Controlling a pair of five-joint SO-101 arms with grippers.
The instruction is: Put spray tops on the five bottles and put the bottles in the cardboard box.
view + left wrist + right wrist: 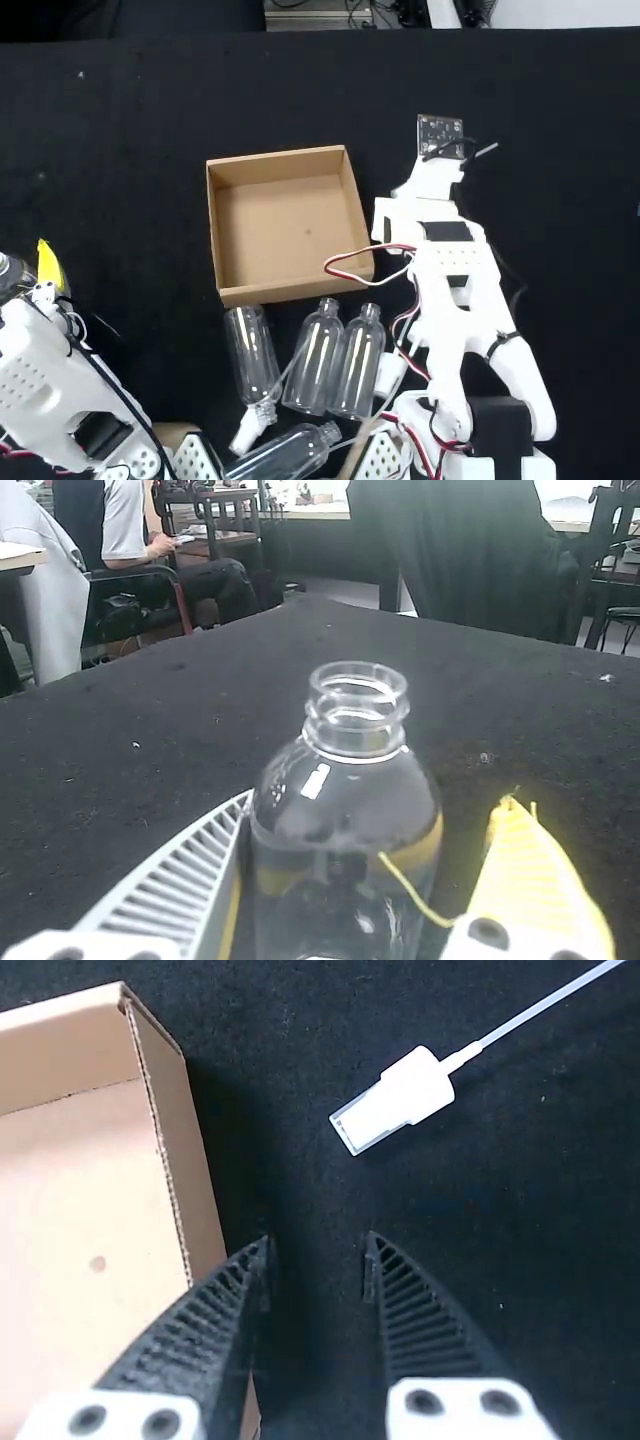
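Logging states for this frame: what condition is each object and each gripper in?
cardboard box: open, empty.
held bottle: upright, no top on its neck, between the left gripper's fingers.
left gripper: shut on the held bottle.
right gripper: open, empty, beside the cardboard box.
spray top: lying loose, on no bottle.
lying bottles: four, on their sides, outside the cardboard box.

Five clear bottles (315, 355), one cardboard box (280, 160), and at least three loose spray tops (395, 1110).
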